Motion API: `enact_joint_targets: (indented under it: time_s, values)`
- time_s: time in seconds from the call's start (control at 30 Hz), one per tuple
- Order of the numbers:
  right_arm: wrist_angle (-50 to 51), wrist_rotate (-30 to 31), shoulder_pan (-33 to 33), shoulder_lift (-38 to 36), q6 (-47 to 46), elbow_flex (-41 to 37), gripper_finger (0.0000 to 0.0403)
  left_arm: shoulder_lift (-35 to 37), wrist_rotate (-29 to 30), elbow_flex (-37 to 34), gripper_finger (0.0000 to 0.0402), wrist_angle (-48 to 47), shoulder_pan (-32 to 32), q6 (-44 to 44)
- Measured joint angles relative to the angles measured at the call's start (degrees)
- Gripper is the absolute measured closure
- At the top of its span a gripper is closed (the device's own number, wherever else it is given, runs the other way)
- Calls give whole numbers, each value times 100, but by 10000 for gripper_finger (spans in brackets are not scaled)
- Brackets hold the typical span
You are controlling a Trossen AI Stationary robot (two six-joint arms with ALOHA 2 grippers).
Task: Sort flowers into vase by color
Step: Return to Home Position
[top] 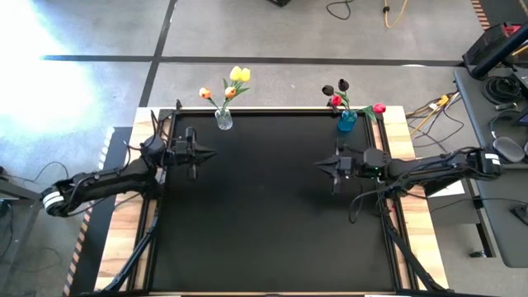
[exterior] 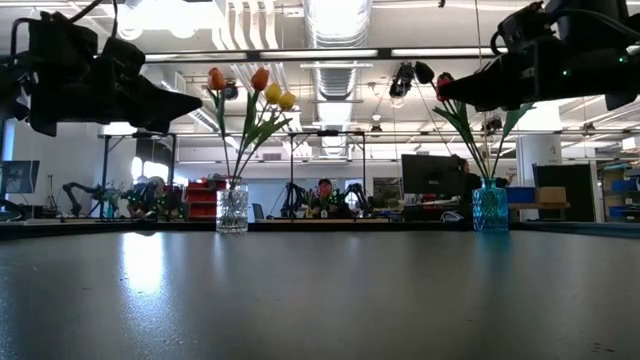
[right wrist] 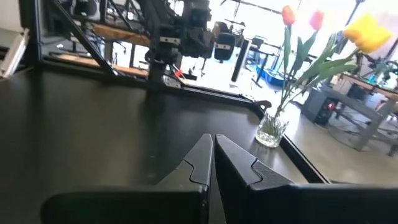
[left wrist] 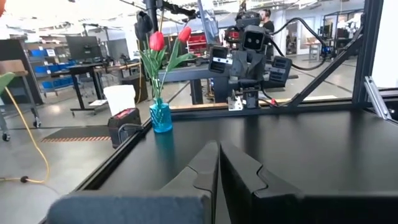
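You are looking down on a black matte tabletop (top: 264, 231) with wooden edges. At its far edge, a small clear glass vase (top: 223, 120) holds the yellow and orange tulips (top: 238, 76) on thin green stems. Well apart from it, toward the right arm's side, a small blue glass vase (top: 346, 122) holds the red and dark purple-black tulips (top: 336, 101). About eight heads show, all in vases and none lying on the tabletop, so the sorting looks finished and only parking the arms seems left. Your left gripper (top: 210, 152) hovers near the clear vase, fingers pressed together and holding nothing. Your right gripper (top: 318, 164) hovers near the blue vase, likewise closed and empty. No brand, label or writing can be read.
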State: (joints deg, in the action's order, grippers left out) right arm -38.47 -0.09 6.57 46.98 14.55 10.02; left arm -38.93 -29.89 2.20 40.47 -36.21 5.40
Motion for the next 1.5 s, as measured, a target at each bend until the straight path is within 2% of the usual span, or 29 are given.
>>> enact_joint_targets:
  time_s: [0.13,0.23,0.57,0.73,0.9,1.0,1.13,1.2,1.37,1.5]
  values:
    - [11,-546,365,-255,-144,-139,394,448,-8,-7,401,-619,-4,5]
    - [0,-677,612,-322,-302,-251,394,909,0,-96,401,-1011,-4,3]
    - [7,-504,812,-421,-689,-398,394,2670,6,-160,402,-2704,4,-116]
    - [6,230,483,-872,-723,-650,394,3865,9,-158,402,-3611,2,-147]
    - [134,695,-34,-1541,-707,-936,394,3894,-77,-90,402,-3780,2,-256]
    - [783,933,-267,-2020,-707,-935,394,3892,56,-100,402,-3771,0,-339]
    - [1553,887,-368,-2734,-699,-935,394,3894,268,-119,402,-3728,2,-322]
    - [1912,755,-360,-3130,-684,-935,394,3896,356,-120,402,-3727,2,-321]
    - [2867,-156,10,-3991,-800,-937,394,3896,551,-126,402,-3711,1,-397]
    - [3589,-220,284,-4697,-896,-937,394,3896,1062,-136,402,-3701,-4,-435]
